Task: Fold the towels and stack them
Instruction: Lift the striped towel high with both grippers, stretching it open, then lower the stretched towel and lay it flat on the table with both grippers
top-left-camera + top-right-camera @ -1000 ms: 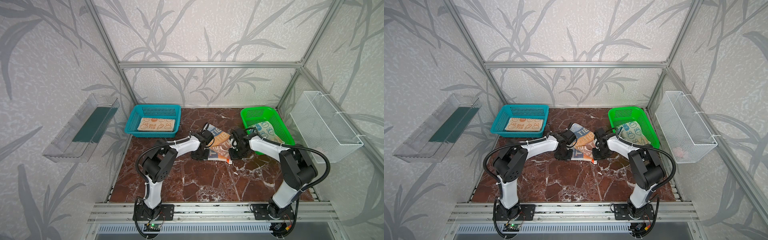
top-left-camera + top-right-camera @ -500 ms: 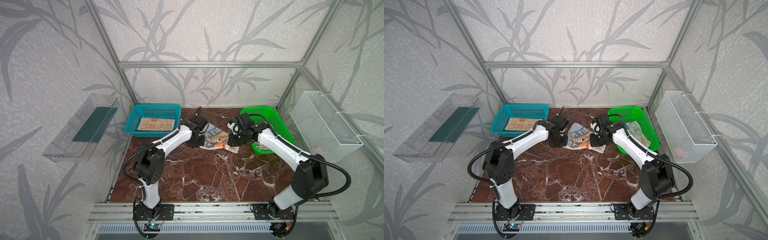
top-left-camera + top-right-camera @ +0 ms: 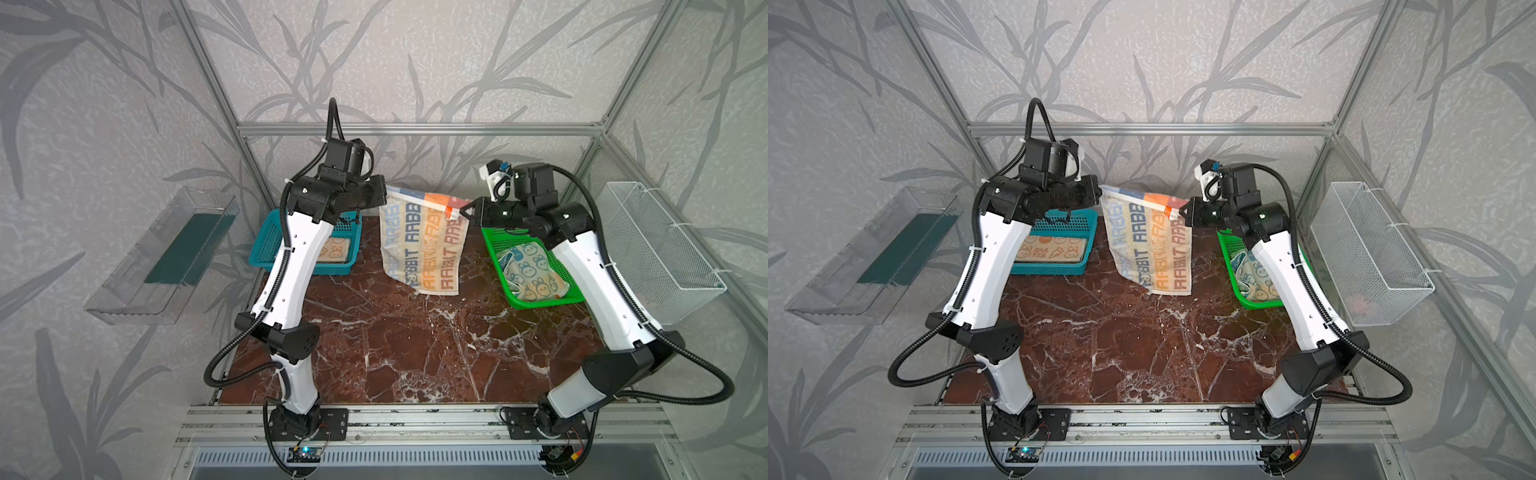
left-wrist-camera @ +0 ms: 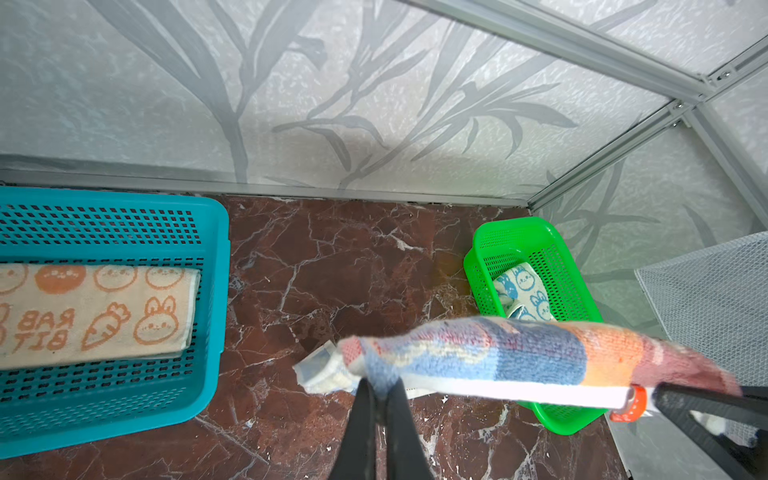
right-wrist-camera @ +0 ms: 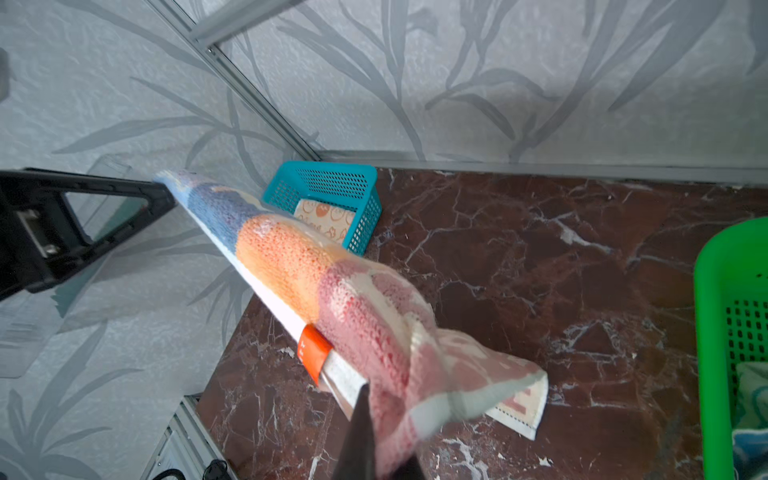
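Tabletop [image 3: 415,353]: below both grippers. Towel [image 3: 424,245]: hangs as a sheet between them, top edge running gripper to gripper, hem low over the marble; contact not confirmed. Left gripper [image 3: 383,195]: clamped on one top corner. Right gripper [image 3: 464,212]: clamped on the opposite corner, set slightly lower. Neither arm nearer.

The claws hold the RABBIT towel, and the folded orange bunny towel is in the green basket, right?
No. The folded peach bunny towel lies in the teal perforated plastic basket; the left wrist view shows it. The left claw and right claw hold up the striped RABBIT towel.
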